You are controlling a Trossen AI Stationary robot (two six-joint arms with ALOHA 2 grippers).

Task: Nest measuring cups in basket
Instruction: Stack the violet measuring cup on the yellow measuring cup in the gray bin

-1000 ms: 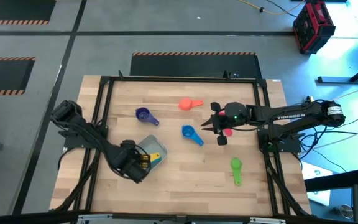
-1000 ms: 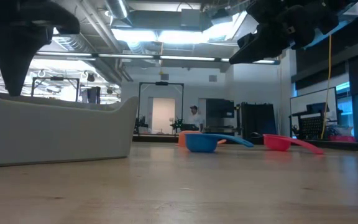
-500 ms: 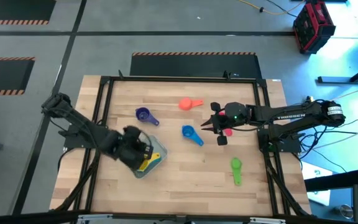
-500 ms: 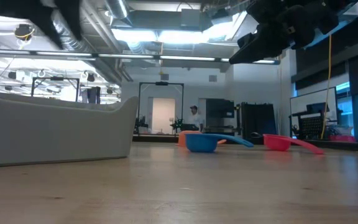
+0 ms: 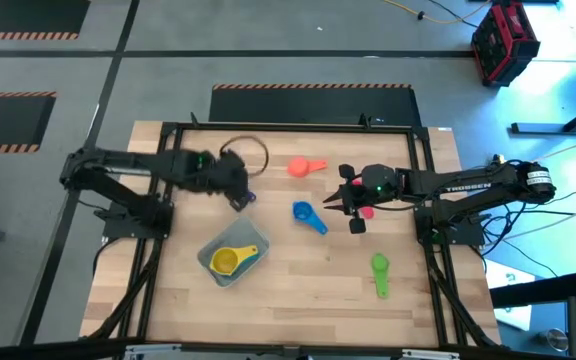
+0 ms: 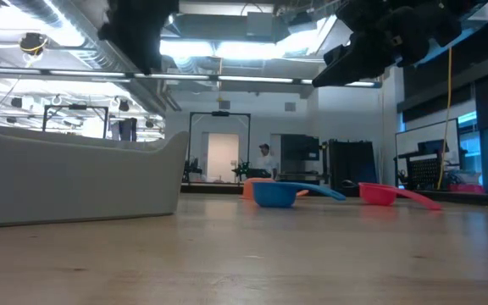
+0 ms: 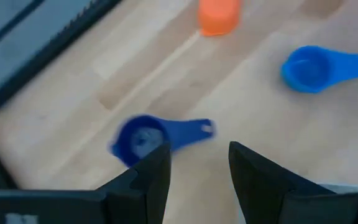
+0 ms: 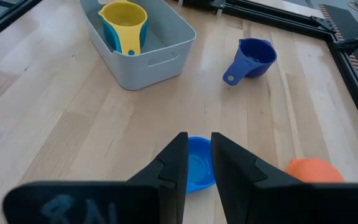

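- High view: you see the basket [image 5: 230, 262] on the near left part of the table [image 5: 298, 290], and the yellow-orange cup [image 5: 228, 261] lies inside it. A blue-teal rim shows around the yellow-orange cup, but you cannot tell from here if it is another cup.
- The left gripper [image 5: 236, 186] is above the purple cup [image 5: 246, 197], at the far left part of the table. In the left wrist view its fingers [image 7: 146, 176] are spread apart with nothing between them, and the purple cup [image 7: 151, 138] lies on the wood just beyond the tips, its handle pointing toward the blue cup [image 7: 319, 65].
- The right gripper [image 5: 340, 202] is near the table's middle, beside the pink-red cup [image 5: 360, 217], which the arm partly hides. In the right wrist view its fingers [image 8: 174, 163] stand close to each other with only a narrow gap, and they pinch nothing; the blue cup [image 8: 196, 163] shows on the table below the gap.
- The blue cup [image 5: 307, 215] lies between the two grippers, with its handle pointing toward the near right corner.
- The coral-orange cup [image 5: 304, 167] is farther back, well apart from the basket.
- The green cup [image 5: 380, 272] lies alone at the near right side of the table.
- In the low view you see the basket wall [image 6: 74, 182] at the left, and the blue cup [image 6: 280, 193] and the pink-red cup [image 6: 390, 196] farther away on the table. A person [image 6: 264, 158] stands far behind in the room.
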